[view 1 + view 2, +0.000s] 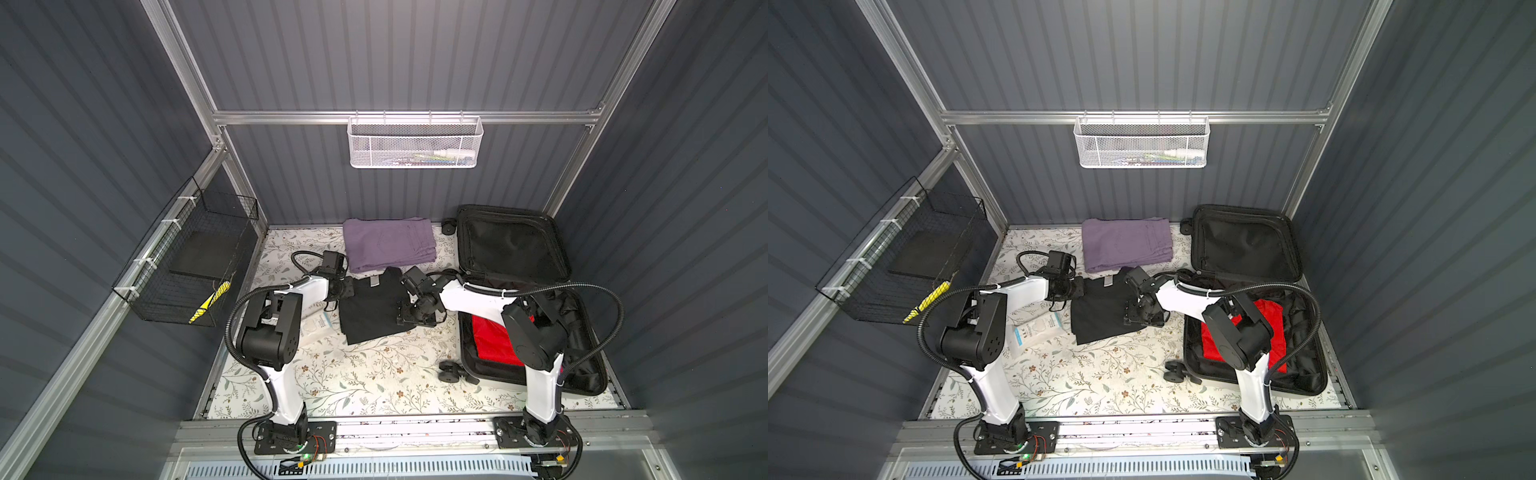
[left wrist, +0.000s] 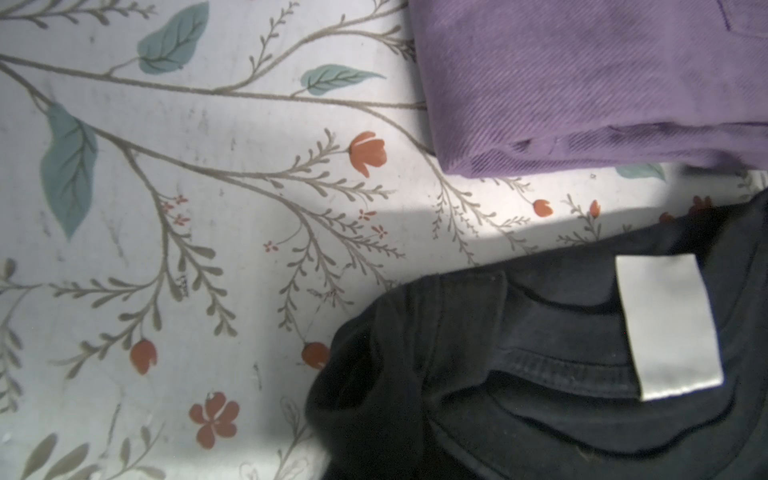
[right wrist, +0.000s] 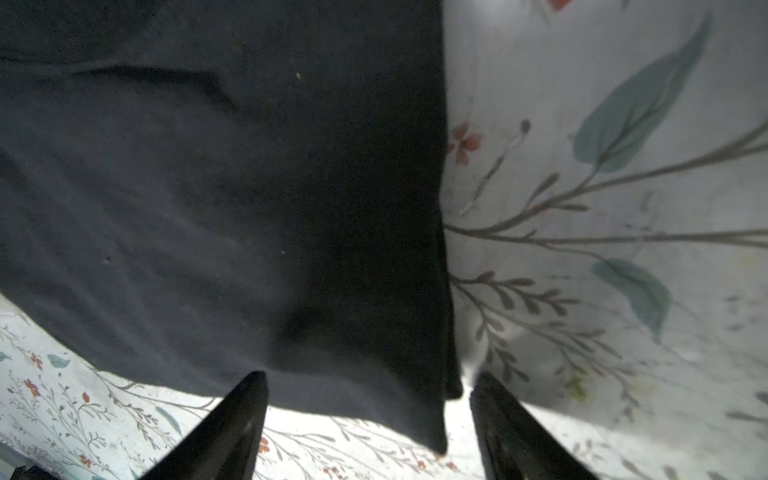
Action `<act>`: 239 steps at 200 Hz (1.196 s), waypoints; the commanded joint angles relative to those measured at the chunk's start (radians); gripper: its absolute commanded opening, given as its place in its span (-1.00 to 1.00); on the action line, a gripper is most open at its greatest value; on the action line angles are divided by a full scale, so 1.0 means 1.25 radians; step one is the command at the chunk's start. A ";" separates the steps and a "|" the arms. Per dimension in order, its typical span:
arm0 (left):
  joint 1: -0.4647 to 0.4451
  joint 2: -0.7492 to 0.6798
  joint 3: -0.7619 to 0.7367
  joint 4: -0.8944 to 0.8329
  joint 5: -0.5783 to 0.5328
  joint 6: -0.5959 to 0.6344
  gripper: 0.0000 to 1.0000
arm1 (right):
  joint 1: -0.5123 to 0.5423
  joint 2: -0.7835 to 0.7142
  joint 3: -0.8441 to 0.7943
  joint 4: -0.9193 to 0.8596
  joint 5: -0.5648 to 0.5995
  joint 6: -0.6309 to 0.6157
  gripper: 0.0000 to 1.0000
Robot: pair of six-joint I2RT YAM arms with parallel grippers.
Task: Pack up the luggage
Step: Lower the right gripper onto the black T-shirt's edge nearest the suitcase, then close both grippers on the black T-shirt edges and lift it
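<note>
The luggage (image 1: 511, 249) (image 1: 1246, 245) lies open at the right, black lining up, with a red cloth (image 1: 490, 336) in its near half. A folded black shirt (image 1: 370, 311) (image 3: 208, 187) lies mid-table. My left gripper (image 1: 347, 291) (image 1: 1077, 289) is shut at the shirt's far left corner, near the grey label (image 2: 665, 324). In the left wrist view black cloth (image 2: 374, 395) bunches at the jaws and hides the fingers. My right gripper (image 1: 411, 318) (image 3: 365, 399) is open, and its fingers straddle the shirt's near right corner.
A folded purple garment (image 1: 388, 243) (image 2: 582, 83) lies behind the shirt. A white packet (image 1: 316, 328) rests under the left arm. A white mesh basket (image 1: 415, 143) hangs on the back rail. A black wire basket (image 1: 187, 270) holding a yellow item (image 1: 210, 305) hangs on the left wall.
</note>
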 commanded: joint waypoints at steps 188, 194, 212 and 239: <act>0.001 -0.153 0.114 -0.128 0.098 -0.012 -1.00 | -0.018 -0.211 -0.015 -0.025 -0.063 -0.041 -1.00; -0.003 -0.162 0.121 -0.131 0.104 -0.018 -1.00 | -0.019 -0.226 -0.015 -0.033 -0.059 -0.043 -1.00; -0.027 -0.179 0.148 -0.143 0.109 -0.027 -1.00 | -0.027 -0.273 -0.021 -0.058 -0.048 -0.052 -1.00; -0.091 -0.185 0.214 -0.171 0.091 -0.037 -1.00 | -0.051 -0.362 -0.040 -0.099 -0.031 -0.063 -1.00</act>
